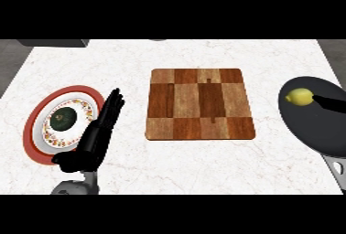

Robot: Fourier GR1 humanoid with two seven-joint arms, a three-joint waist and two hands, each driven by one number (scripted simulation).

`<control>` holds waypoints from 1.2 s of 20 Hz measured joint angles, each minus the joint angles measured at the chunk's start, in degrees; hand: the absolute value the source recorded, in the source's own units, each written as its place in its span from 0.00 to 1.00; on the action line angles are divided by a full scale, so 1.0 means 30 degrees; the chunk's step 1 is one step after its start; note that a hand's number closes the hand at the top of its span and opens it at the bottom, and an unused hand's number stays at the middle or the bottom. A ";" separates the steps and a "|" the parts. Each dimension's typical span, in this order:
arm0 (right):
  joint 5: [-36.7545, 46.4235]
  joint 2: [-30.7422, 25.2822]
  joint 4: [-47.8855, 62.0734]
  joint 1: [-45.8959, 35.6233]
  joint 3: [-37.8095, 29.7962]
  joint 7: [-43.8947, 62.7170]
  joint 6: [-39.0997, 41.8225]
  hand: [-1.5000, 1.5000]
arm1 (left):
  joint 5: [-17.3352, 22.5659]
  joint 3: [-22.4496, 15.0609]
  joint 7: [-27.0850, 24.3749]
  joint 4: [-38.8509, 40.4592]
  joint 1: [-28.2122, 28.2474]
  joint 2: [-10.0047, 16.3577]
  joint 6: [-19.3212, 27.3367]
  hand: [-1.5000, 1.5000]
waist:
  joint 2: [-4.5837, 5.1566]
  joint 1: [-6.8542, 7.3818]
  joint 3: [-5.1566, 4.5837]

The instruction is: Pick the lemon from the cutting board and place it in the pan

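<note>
- The small round yellow lemon (299,96) lies inside the pan, in its upper left part, close to the rim.
- The round black frying pan (312,123) sits at the counter's right side. Its right part is cut by the view's edge, and its grey handle (336,167) points toward the lower edge.
- The robot's right hand (330,102) shows only as a black shape over the pan, reaching in from the right edge to just beside the lemon. Whether it is spread or curled I cannot tell against the dark pan.
- The rectangular wooden cutting board of light and dark brown blocks (201,104) lies mid-counter with its top bare. A strip of open counter separates it from the pan.
- The left hand (101,130) lies open, its fingers straight, pressed together and pointing away from the robot. It is between the board and the plate, and it overlaps the plate's right rim.
- The round white plate with a red rim and patterned band (42,119) holds a dark green round thing (63,119) near the counter's left edge.
- The white marble counter (202,169) has open room in front of the board and behind it.
</note>
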 measured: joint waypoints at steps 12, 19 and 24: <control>-0.5873 -0.0047 -0.0975 0.1711 -0.4025 -0.5787 0.3897 0.00 | -0.0195 0.0203 0.0118 0.0025 0.0388 -0.0054 0.0203 0.50 | -0.0305 -0.0686 -0.0096; -0.7996 0.0892 -0.4428 0.5305 -0.3857 -0.6663 0.8689 0.00 | -0.0081 0.0325 0.0118 -0.0851 0.1384 0.0144 0.0068 0.50 | -0.0427 -0.0934 -0.0135; -0.8892 0.2001 -0.8021 0.8454 -0.3241 -0.6857 1.0189 0.00 | 0.0040 0.0673 0.0287 -0.0695 0.0938 0.0146 -0.0040 0.50 | -0.0406 -0.0938 -0.0141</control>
